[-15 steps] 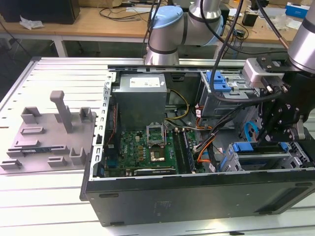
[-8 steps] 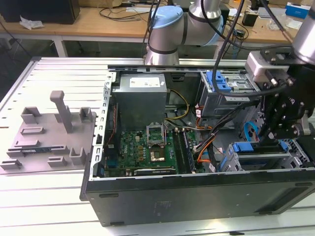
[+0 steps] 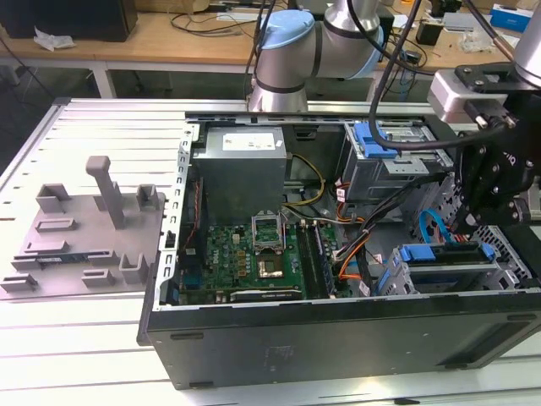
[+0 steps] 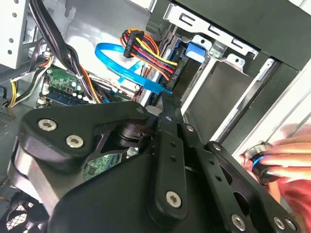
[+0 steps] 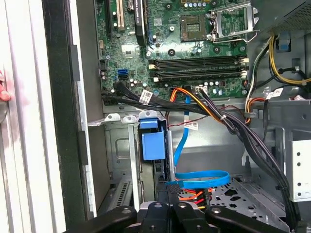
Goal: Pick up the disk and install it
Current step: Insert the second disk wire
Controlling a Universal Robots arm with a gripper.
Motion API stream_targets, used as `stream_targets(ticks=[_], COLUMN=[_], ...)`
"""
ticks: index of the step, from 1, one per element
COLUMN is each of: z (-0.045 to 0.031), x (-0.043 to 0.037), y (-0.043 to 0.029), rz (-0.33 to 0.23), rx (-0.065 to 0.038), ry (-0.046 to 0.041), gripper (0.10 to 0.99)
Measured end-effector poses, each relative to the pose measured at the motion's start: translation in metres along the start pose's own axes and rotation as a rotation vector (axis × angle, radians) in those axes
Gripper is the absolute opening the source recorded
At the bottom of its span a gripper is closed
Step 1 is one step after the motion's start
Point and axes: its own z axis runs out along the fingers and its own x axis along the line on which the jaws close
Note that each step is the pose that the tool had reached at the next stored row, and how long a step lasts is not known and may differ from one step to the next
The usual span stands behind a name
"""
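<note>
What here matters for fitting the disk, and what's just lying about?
Job: claw, close to the disk in its blue frame; open computer case.
Lying about: gray plastic stand, green circuit board, blue cable.

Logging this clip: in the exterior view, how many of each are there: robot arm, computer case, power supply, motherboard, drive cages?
robot arm: 1
computer case: 1
power supply: 1
motherboard: 1
drive cages: 2
Total: 6
</note>
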Motion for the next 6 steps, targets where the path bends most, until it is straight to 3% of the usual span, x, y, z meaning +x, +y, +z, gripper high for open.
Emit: stream_targets(ticks=[6], z=[0.0], x=[-0.0002], y=[0.0], rz=[0.0], rx=[0.0], ry=[-0.0001], gripper=[0.106])
